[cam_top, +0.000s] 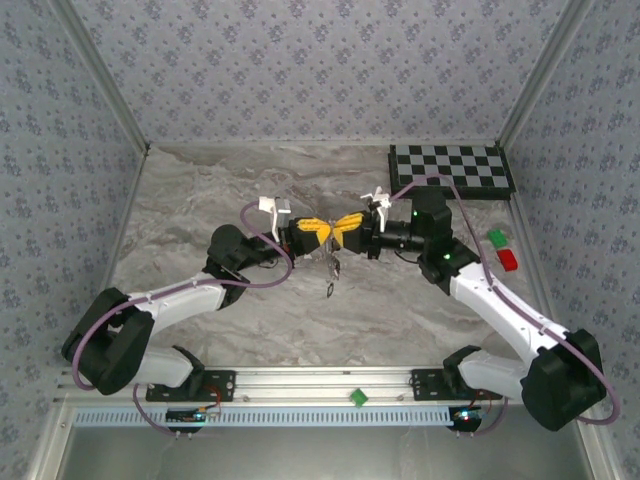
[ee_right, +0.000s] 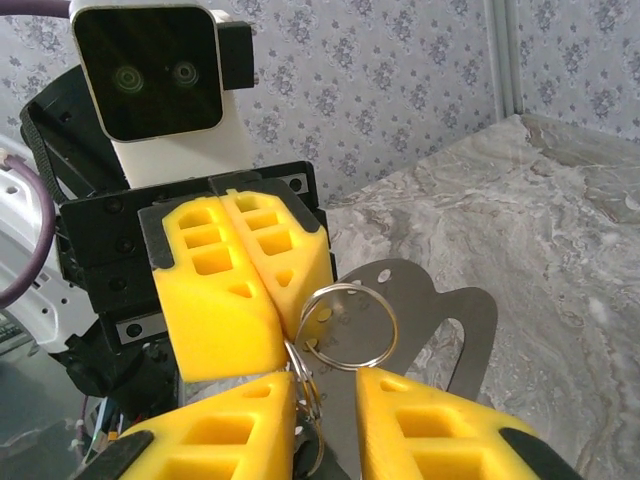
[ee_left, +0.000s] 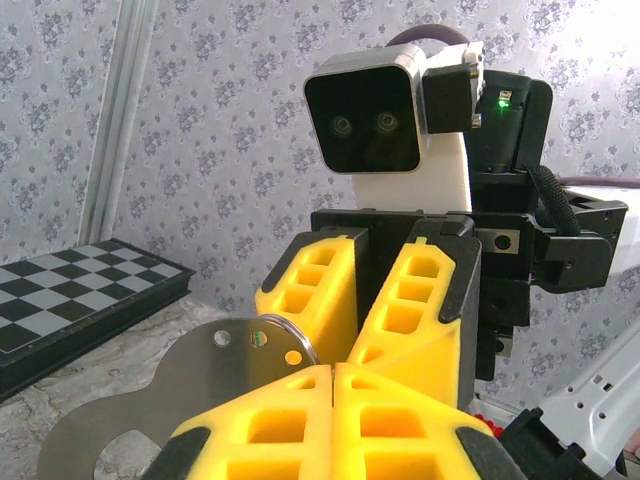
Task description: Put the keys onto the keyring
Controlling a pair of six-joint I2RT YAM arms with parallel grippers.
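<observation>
The left gripper is clamped shut on the keyring, in the middle of the top view. The right gripper faces it tip to tip, fingers a little apart. The ring hangs upright, right at that gap.

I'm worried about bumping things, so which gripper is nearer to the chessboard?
Right. The right gripper sits left of the chessboard, closer to the bases; the left gripper faces it from farther left.
</observation>
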